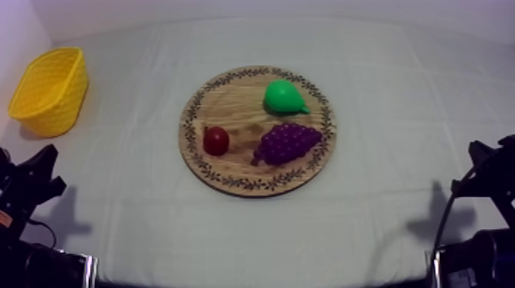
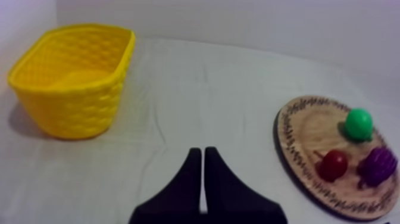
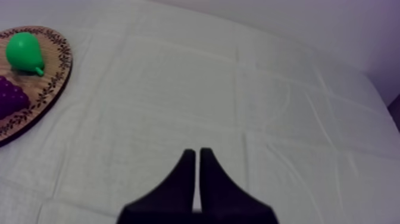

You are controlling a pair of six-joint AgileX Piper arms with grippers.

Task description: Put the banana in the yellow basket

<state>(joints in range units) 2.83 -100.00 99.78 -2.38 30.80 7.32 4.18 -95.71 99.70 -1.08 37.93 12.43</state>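
At the near edge of the table [image 1: 398, 115], left gripper [image 2: 200, 154] and right gripper [image 3: 197, 154] sit closed and empty, the wooden board [image 1: 230, 107] holding just pear [image 1: 283, 97], grapes [image 1: 289, 142] and small red fruit [image 1: 216, 140], the job seemingly done.

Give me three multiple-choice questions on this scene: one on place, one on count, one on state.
1. Where is the yellow woven plastic basket? A. left of the round wooden board B. on it C. right of it
2. How many toy fruits lie on the board? A. one B. three C. five
3. The left end effector is: A. open B. shut on fruit C. shut on nothing
Answers: A, it stands far left of the board; B, green pear, purple grapes, small red fruit; C, its fingers lie together.
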